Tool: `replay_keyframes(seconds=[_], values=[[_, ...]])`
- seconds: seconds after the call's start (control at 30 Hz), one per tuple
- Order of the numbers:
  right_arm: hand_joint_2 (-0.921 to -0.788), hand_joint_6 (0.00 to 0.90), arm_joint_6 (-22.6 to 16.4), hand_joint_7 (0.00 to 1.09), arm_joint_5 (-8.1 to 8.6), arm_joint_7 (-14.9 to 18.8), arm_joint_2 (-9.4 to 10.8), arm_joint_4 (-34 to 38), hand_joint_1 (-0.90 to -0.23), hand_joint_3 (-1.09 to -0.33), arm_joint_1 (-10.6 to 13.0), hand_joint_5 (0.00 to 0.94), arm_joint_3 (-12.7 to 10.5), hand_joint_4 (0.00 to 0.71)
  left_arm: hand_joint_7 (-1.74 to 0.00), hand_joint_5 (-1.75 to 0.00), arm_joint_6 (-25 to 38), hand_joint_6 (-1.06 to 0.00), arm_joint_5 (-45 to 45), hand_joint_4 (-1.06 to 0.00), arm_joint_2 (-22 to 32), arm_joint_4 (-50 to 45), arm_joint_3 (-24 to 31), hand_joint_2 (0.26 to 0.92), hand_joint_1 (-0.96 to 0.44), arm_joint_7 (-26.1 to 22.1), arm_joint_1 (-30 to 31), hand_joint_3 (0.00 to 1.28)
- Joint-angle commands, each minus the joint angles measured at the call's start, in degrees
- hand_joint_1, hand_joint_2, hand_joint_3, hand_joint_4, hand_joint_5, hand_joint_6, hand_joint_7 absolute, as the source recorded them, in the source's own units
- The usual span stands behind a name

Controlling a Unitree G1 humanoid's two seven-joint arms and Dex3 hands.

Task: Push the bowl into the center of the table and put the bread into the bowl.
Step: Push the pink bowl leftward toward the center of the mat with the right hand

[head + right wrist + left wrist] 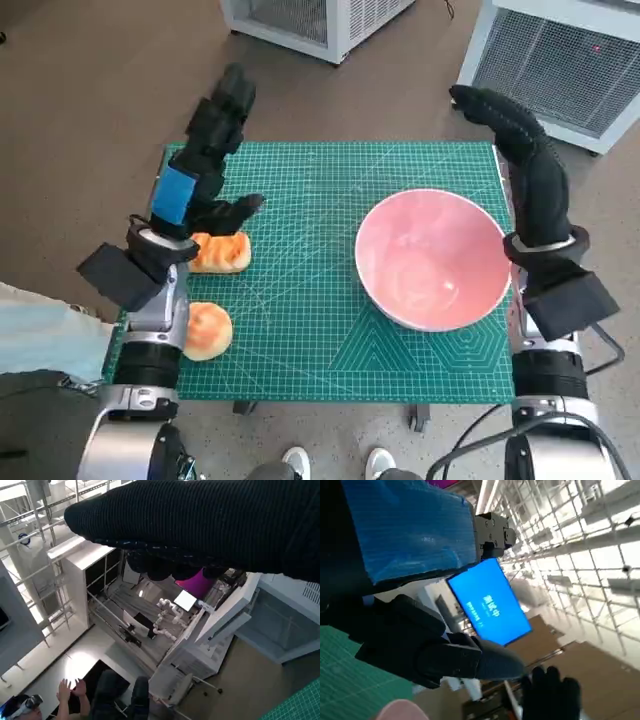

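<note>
Two bread pieces on the green mat (300,330) covering the counter, head view: one bread roll (222,252) just under the left robot hand (205,160), a second round roll (207,330) nearer the robot, beside the left forearm. Pink bowl (432,258) at the mat's right side, empty, upright. Left robot hand raised, fingers extended, grasping nothing. Right robot hand (520,150) beside the bowl at the mat's right edge, fingers stretched out, released.

Left wrist view: blue-taped back, black fingers (450,655) apart; blue screen (490,602) beyond; mat corner visible.

Right wrist view: glove (200,525) across the top; a seated person (65,700) with raised hands below.
</note>
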Motion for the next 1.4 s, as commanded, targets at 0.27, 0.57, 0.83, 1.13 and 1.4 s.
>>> replay_keyframes(seconds=[0.27, 0.57, 0.83, 1.13, 1.4], values=[[-0.921, 0.246, 0.1, 0.09, 0.95, 0.6, -0.1, 0.6, -0.749, -0.772, 0.5, 0.001, 0.0, 0.175, -0.16, -0.07, -1.3, -0.15, -0.3, -0.21, -0.4, 1.1, 0.8, 0.921, -0.72, 0.4, -0.5, 0.37], [-0.921, 0.246, -0.1, 0.09, 1.68, 0.9, -0.3, 0.6, -0.737, -0.771, 0.9, 0.002, -0.1, 0.176, -0.18, -0.06, -1.4, -0.14, -0.7, -0.22, -0.4, 1.3, 0.8, 0.921, -0.72, -0.2, -0.5, 0.40], [-0.921, 0.249, -3.2, 0.09, 2.66, 0.6, -3.6, 8.0, -0.738, -0.765, 1.3, 0.002, -2.9, 0.178, -0.20, -0.04, -0.5, -0.14, -2.5, -0.21, -0.3, 1.4, 1.3, 0.921, -0.73, -1.9, -0.2, 0.41], [-0.921, 0.243, -4.8, 0.08, -0.41, -8.6, -5.5, 17.8, -0.720, -0.804, 1.7, 0.000, -6.3, 0.170, -0.22, -0.03, -0.1, -0.14, -3.6, -0.22, -0.3, 1.0, 1.9, 0.921, -0.73, -3.4, 0.3, 0.50], [-0.921, 0.240, -2.4, 0.09, -1.35, -13.8, -5.5, 24.4, -0.717, -0.851, 2.4, 0.001, -7.3, 0.170, -0.23, -0.03, -0.6, -0.13, -4.6, -0.22, -0.2, 2.2, 2.4, 0.921, -0.70, -4.9, -0.2, 0.56]])
